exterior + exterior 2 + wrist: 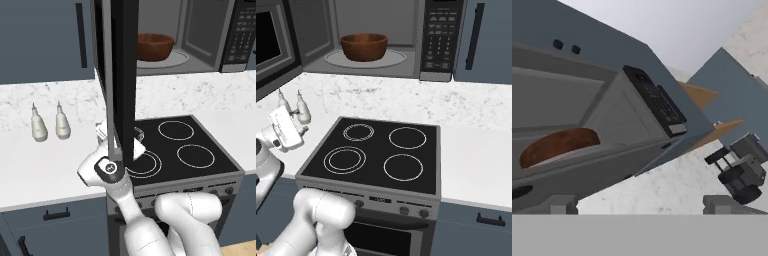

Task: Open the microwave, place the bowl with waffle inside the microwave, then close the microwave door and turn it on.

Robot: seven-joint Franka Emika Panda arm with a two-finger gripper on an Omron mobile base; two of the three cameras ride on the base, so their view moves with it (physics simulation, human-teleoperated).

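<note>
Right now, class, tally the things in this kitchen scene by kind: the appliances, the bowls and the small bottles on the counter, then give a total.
Appliances: 2, the microwave and the stove
Bowls: 1, the bowl on the turntable inside the microwave
Bottles: 2, pale shakers on the counter
Total: 5

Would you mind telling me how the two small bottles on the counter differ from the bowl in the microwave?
The bottles are pale and cream-coloured; the bowl is reddish-brown. The bottles are slim, upright and narrow-necked; the bowl is wide, round and open-topped. The bottles stand on the white marbled counter left of the stove; the bowl rests on the turntable inside the open microwave. All stand upright, untouched by the hand.
</note>
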